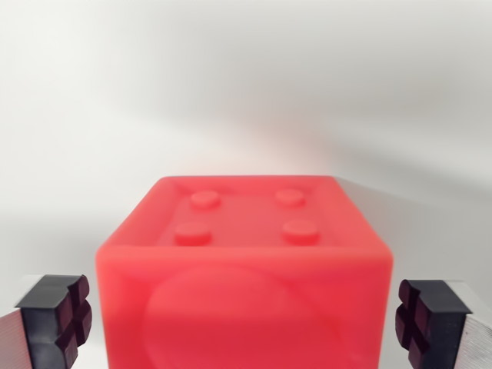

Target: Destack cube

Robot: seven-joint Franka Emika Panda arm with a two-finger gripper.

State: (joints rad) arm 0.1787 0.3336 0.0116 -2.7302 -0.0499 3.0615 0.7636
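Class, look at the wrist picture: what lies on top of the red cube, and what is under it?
The red cube carries nothing on top; only a large round shape shows there. Its underside is out of sight, but it rests on the white surface. The gripper straddles it, open.

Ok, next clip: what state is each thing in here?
Red cube: upright, studded face to the side, not gripped.
Gripper: open, its fingers on either side of the cube, clear of its sides.
Left pad: not touching the cube.
Right pad: not touching the cube.
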